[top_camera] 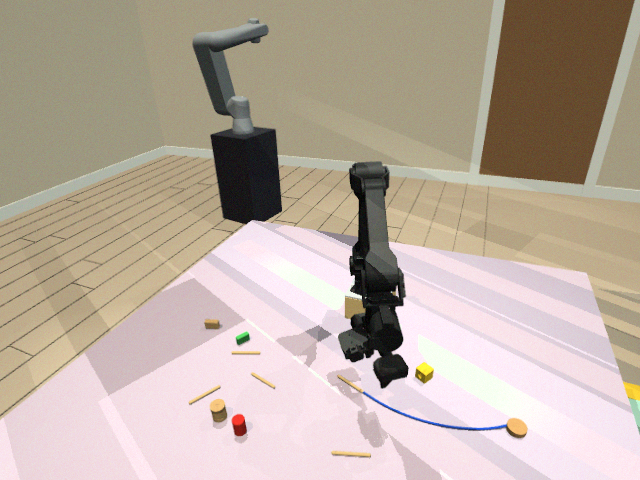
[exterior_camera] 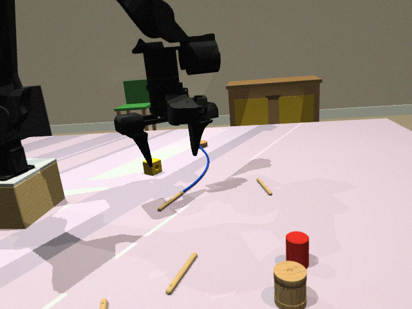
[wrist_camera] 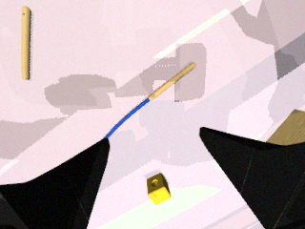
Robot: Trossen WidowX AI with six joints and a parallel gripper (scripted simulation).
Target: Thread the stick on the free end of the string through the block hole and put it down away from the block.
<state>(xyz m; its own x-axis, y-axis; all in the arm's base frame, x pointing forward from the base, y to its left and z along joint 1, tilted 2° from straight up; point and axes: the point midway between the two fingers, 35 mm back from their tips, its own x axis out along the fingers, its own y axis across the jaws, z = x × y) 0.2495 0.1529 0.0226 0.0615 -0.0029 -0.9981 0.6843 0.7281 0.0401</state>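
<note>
The claw hangs above the table, spread wide and gripping nothing. Right under it, between the fingers, sits the yellow block. Just beyond lies the blue string, its stick flat on the table further out.

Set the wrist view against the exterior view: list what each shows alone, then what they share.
Wrist only: little of its own, chiefly a downward look between the open pincer fingers.

Exterior only: the round wooden button, the red cylinder, the wooden cylinder, the green chair and the cabinet.

Both: the yellow block, the blue string and its stick, lying untouched on the table.
</note>
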